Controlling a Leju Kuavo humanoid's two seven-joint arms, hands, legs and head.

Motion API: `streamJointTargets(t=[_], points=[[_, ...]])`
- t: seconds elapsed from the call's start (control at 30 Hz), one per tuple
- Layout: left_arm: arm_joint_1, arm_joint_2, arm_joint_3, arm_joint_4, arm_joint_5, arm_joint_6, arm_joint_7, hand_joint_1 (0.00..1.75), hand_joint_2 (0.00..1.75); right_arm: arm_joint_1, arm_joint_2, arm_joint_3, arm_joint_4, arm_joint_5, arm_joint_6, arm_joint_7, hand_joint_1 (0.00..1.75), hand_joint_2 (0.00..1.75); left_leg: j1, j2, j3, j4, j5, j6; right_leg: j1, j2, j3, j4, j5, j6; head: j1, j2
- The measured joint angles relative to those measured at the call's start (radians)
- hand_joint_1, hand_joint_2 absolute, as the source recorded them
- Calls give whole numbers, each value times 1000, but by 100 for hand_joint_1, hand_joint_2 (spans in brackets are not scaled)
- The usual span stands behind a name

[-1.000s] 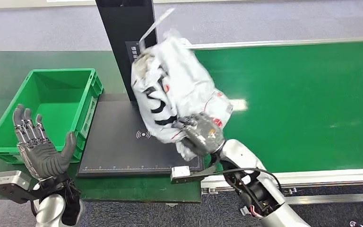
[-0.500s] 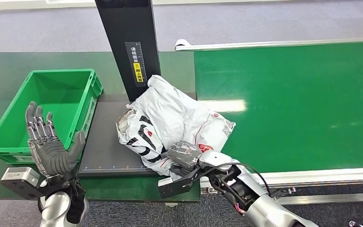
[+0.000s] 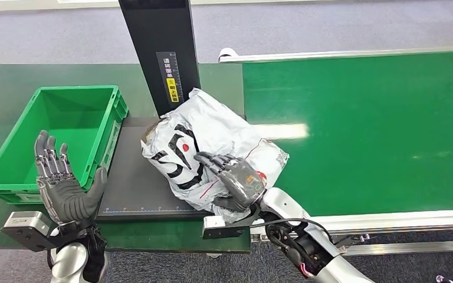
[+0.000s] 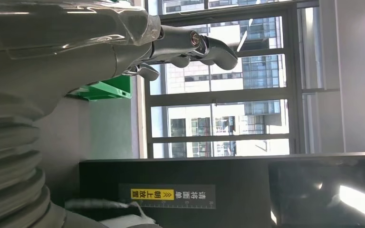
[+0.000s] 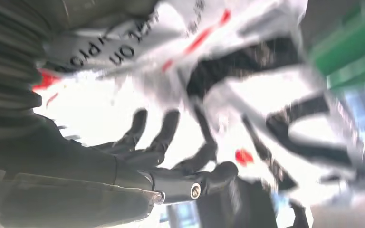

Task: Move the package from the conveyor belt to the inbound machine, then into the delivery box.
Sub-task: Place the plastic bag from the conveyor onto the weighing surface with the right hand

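Your right hand point(image 3: 234, 178) lies over the package point(image 3: 212, 154) with its fingers spread apart and stretched toward ten o'clock; it grips nothing, though the right wrist view is blurred, so whether the fingertips point(image 5: 218, 174) touch the plastic is hard to say; your left hand point(image 3: 65, 186) stands upright at seven o'clock, palm raised and fingers apart, holding nothing, just beside the green delivery box point(image 3: 12, 177). The package is a crumpled white bag with black strokes and red marks; it rests on the dark plate of the inbound machine point(image 3: 135, 183), against its black post point(image 3: 159, 53), one corner overhanging the conveyor belt point(image 3: 377, 130) at three o'clock.
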Motion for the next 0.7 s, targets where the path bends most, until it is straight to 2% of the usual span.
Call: streamJointTargets(t=[0.1,0.33,0.47,0.57,0.7], points=[[0,0,2,2,0,0,0,0,175,25,-4,-44,-50,-52,-6,-20,0,175,0,0,0,0,0,0,0,0,0,0,0,0,0,0],[0,-2,8,4,-2,-1,0,0,175,52,-10,-89,-103,-81,-5,-34,0,175,0,0,0,0,0,0,0,0,0,0,0,0,0,0],[0,-2,8,5,-3,-1,0,0,175,70,-10,-129,-125,-196,17,-94,0,175,0,0,0,0,0,0,0,0,0,0,0,0,0,0],[-1,-2,8,9,-3,-1,0,0,175,78,-10,-176,-139,-333,102,-147,0,175,0,0,0,0,0,0,0,0,0,0,0,0,0,0],[-11,-2,6,25,-4,-4,0,0,175,69,-7,-238,-143,-493,314,-182,0,175,0,0,0,0,0,0,0,0,0,0,0,0,0,0]])
